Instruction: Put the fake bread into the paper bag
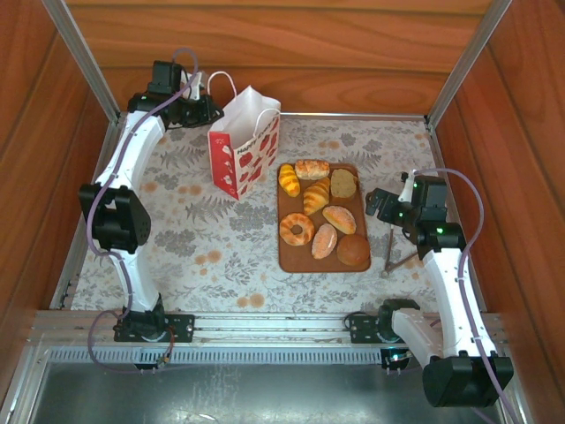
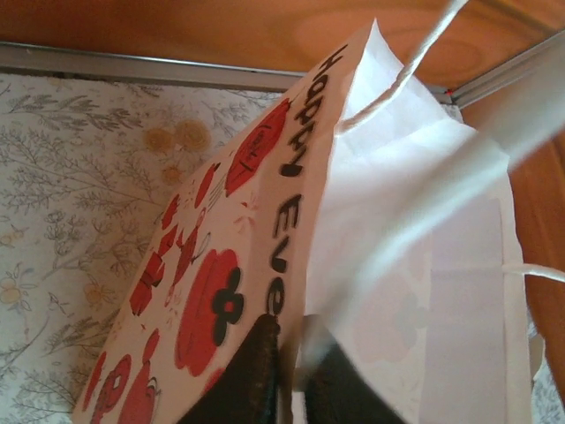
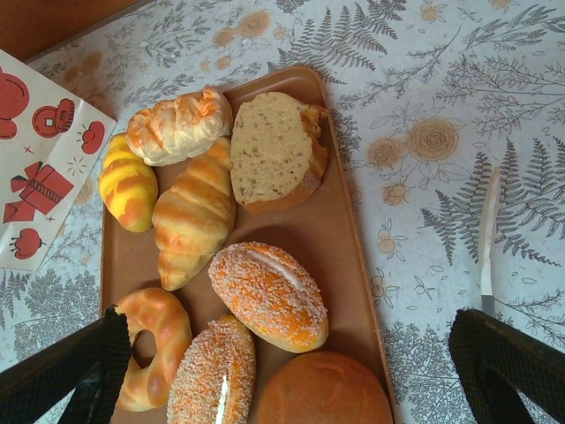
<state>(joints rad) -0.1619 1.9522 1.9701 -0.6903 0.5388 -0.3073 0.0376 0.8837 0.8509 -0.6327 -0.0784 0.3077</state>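
The paper bag (image 1: pixel 245 141), white above and red-printed below, stands upright at the back left of the table. My left gripper (image 1: pixel 205 108) is at its rim. In the left wrist view my left gripper (image 2: pixel 296 331) is shut, with the edge of the bag's wall (image 2: pixel 397 221) pinched between its dark fingers (image 2: pixel 252 371). The fake bread (image 1: pixel 316 216) lies on a brown tray (image 1: pixel 287 256): a croissant (image 3: pixel 194 216), a ring doughnut (image 3: pixel 159 349), oval rolls (image 3: pixel 269 296), a round brown bun (image 3: pixel 322 389). My right gripper (image 3: pixel 284 316) hangs open to the right of the tray, holding nothing.
Metal tongs (image 1: pixel 390 252) lie on the flowered cloth right of the tray, close to my right arm; their blade (image 3: pixel 487 238) shows beside the tray. Wooden walls and aluminium rails (image 1: pixel 353 116) close in the table at the back and sides.
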